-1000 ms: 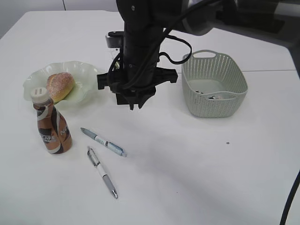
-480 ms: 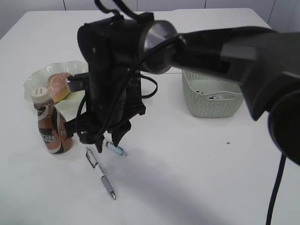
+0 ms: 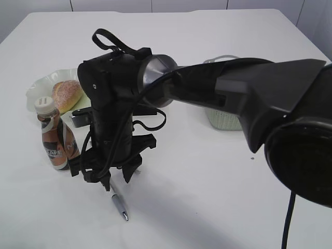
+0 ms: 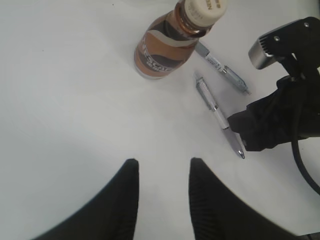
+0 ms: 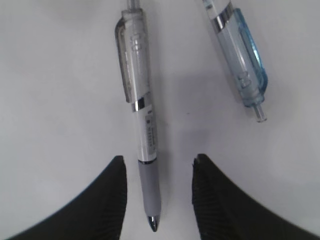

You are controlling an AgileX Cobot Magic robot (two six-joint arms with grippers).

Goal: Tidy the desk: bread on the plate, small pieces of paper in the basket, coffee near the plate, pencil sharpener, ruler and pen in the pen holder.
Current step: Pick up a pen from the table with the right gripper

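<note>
Black right arm (image 3: 218, 91), looped black cables, ribbed jaws.

Coffee (image 4: 170, 47) label: seemingly "NESCAFE", blurred; nothing else legible.

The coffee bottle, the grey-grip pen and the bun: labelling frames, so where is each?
coffee bottle (image 4: 162, 50), left wrist view, on the swirl label.
grey-grip pen (image 5: 145, 135), right wrist view, on the white barrel above the grip.
bun (image 3: 67, 94), exterior view, on its speckled top.

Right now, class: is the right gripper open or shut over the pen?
Open. In the right wrist view the right gripper has its fingers apart, straddling the grey-grip pen lying flat on the desk.
</note>
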